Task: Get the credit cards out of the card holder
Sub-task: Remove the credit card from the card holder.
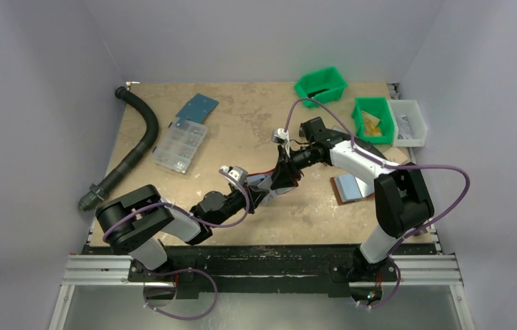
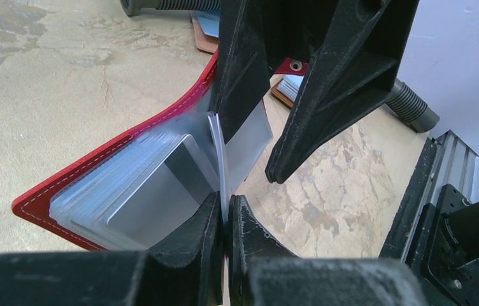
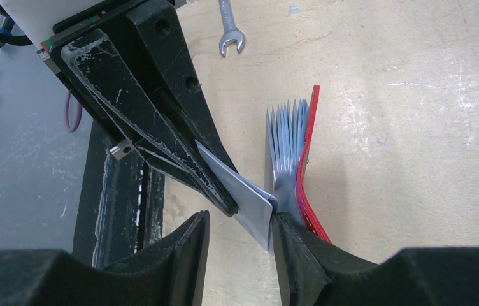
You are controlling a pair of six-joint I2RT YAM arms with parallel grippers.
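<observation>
While no card lies free beside the card holder (image 2: 106, 162), the job looks barely begun. My left claw (image 2: 225, 217) is pressed together on a pale leaf (image 3: 240, 188) at the holder's open side, pocket or card I cannot tell; my right claw (image 3: 242, 220) stands spread astride that leaf.

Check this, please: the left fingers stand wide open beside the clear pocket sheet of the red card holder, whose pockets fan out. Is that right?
Not quite. The left fingers are shut on the clear pocket sheet of the red card holder, not wide open beside it. The left wrist view shows the pinch. The pockets do fan out.
</observation>
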